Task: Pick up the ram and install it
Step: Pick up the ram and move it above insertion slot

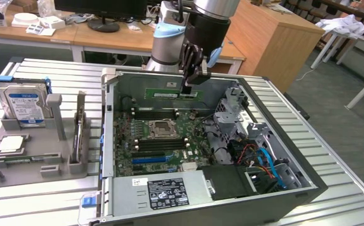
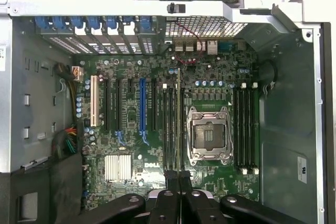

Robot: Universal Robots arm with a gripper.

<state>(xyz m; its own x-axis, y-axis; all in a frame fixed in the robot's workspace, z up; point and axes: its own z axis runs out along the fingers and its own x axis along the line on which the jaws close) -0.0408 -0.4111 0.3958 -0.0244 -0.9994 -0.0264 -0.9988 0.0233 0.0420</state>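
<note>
Our black gripper (image 1: 187, 91) pinches the long green ram stick (image 1: 166, 94), probably above the black slots (image 2: 169, 129), so we must align it squarely.

Open computer case (image 1: 288, 200) on the desk (image 1: 50, 70), parts holder (image 1: 50, 160) at the exterior view's left.
The ram (image 1: 166, 93) hangs inside, above the motherboard (image 1: 169, 141), between the fingers (image 1: 187, 84).

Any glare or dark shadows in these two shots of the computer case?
Wrist view: the case rim is washed out white, the motherboard evenly lit. Exterior view: the table glares bright, the case wall looks dimmer.
</note>
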